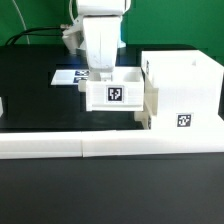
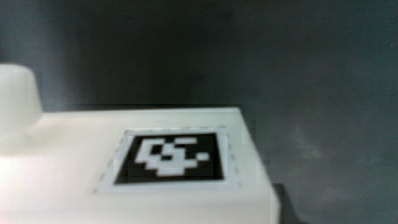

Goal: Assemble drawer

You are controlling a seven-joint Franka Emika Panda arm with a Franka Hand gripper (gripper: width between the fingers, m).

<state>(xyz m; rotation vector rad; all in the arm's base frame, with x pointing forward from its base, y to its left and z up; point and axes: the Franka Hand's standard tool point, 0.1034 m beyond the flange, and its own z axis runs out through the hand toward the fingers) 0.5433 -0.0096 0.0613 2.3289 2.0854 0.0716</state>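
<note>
At the far edge of the exterior view's left, well away from the gripper, a small piece of a white part (image 1: 2, 104) shows on the black table (image 1: 30, 90). Nearer, behind the gripper and a little to the exterior view's left of it, the marker board (image 1: 68, 76) lies flat, partly hidden by the arm (image 1: 102, 35). The arm reaches straight down in the middle, and its gripper (image 1: 103, 76) sits at the top of a small white tray (image 1: 115, 93), which faces the camera with a black-and-white tag (image 1: 115, 95). The fingertips reach behind the tray's rim, and they are pinching the tray. Just to the exterior view's right of the gripper, the tray meets the large cube-like housing (image 1: 185, 92), its side lying against or just inside the housing's open side; which of the two I cannot tell. The housing carries its own tag (image 1: 184, 121). In front of the gripper, a long low white bar (image 1: 110, 148) runs across the table.

The wrist view is blurred: a white surface (image 2: 71, 165) with a tag (image 2: 173, 157) fills the lower part, one rounded white knob (image 2: 15, 100) stands at the edge, and dark table (image 2: 267, 50) lies beyond
</note>
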